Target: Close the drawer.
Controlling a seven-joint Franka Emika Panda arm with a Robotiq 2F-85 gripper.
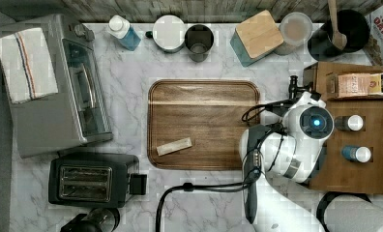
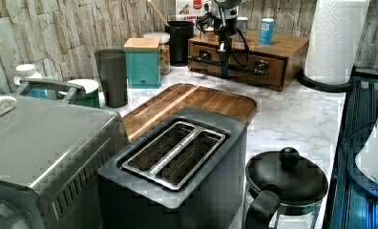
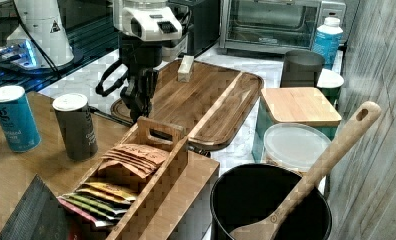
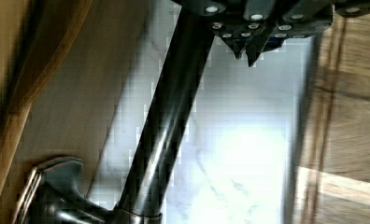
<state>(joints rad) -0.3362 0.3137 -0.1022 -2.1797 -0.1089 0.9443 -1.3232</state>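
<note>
Hanging the end effector right at the drawer front in the left view, fingers nearly together, gripping nothing, beside the black bar handle. Handle axis runs across the front; push goes straight into the cabinet.

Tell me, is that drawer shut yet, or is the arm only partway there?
In the left view the drawer front looks about flush with its cabinet, so closing looks nearly or fully done. The gripper sits beside the black bar handle. What may be left: a last push, then backing away.
</note>
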